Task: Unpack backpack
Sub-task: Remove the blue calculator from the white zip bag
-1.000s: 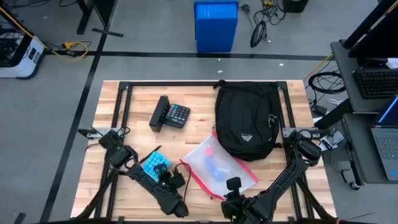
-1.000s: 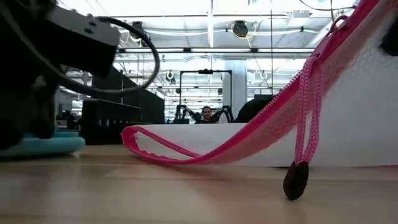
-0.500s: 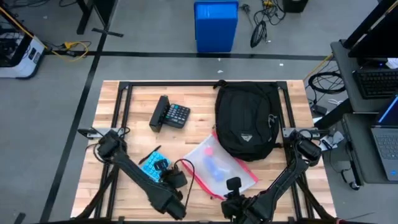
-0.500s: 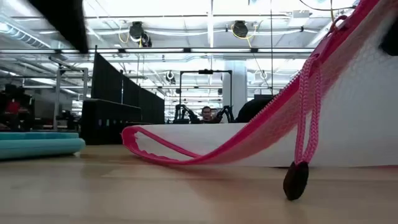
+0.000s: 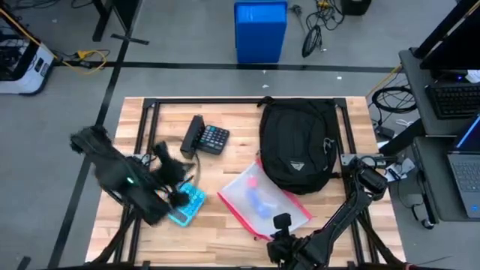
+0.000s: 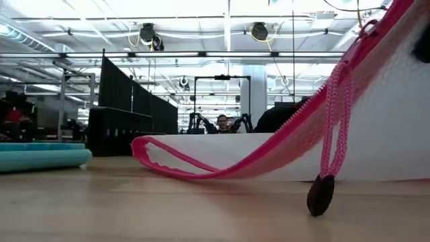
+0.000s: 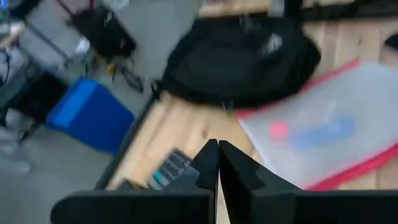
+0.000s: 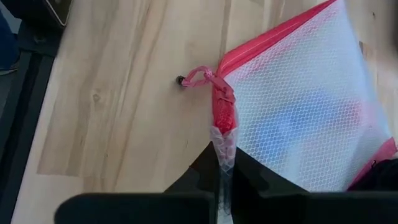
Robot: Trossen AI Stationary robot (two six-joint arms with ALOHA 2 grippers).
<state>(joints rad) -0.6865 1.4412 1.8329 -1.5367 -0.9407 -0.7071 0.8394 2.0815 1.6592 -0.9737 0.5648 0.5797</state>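
In the high view the right gripper (image 5: 279, 225) sits at the bottom centre, and its wrist view shows the fingers (image 8: 205, 171) pinched on a corner of the mesh pouch (image 5: 264, 199), right by the pink zip. The pouch lies just above it, clear with pink edging, something blue and something pink inside. Its upper right corner touches or slips under the backpack (image 5: 298, 145), which lies flat in the upper right of the table (image 5: 217, 240), logo patch up.

At lower left a teal calculator (image 5: 185, 204) lies on the wood, with the blurred left arm above it. The left gripper (image 7: 217, 163) is closed and empty, fingers together in its wrist view. Further up, left of the backpack, is the black calculator (image 5: 205, 138).

The risks, as I judge them: the right grip is on thin mesh only, so a quick pull could slip off or tear it. Dragging the pouch could also tug the backpack where they meet. The left arm, swinging fast, could clip either calculator.
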